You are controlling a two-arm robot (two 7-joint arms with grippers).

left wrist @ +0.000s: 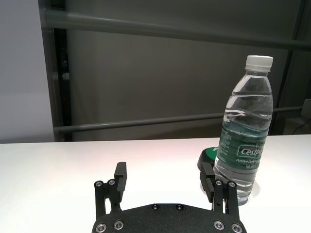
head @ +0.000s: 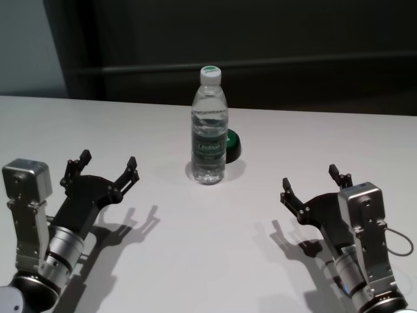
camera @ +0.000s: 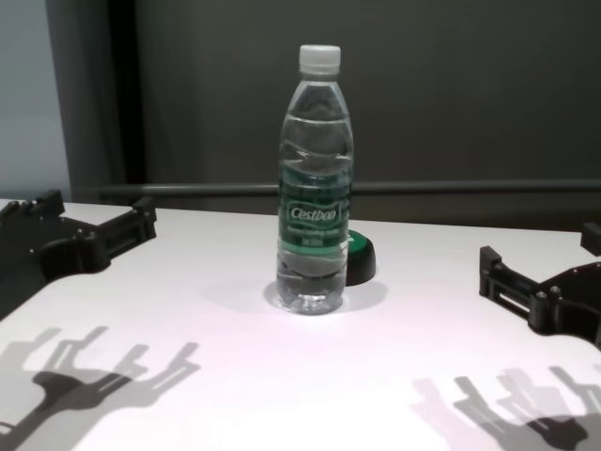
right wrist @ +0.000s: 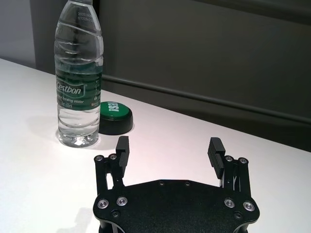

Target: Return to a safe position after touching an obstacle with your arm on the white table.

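The obstacle, a tall clear water bottle (head: 209,130) with a white cap and green label, stands upright at the middle of the white table (head: 195,248). It also shows in the chest view (camera: 315,188), the left wrist view (left wrist: 244,131) and the right wrist view (right wrist: 79,77). My left gripper (head: 108,167) is open and empty, held above the table to the bottle's left, apart from it. My right gripper (head: 311,181) is open and empty, above the table to the bottle's right. Both show in the wrist views: left gripper (left wrist: 164,178), right gripper (right wrist: 168,148).
A small low black-and-green round object (head: 232,145) sits just behind and to the right of the bottle, close against it; it also shows in the right wrist view (right wrist: 115,117). A dark wall with a rail (head: 260,65) runs behind the table's far edge.
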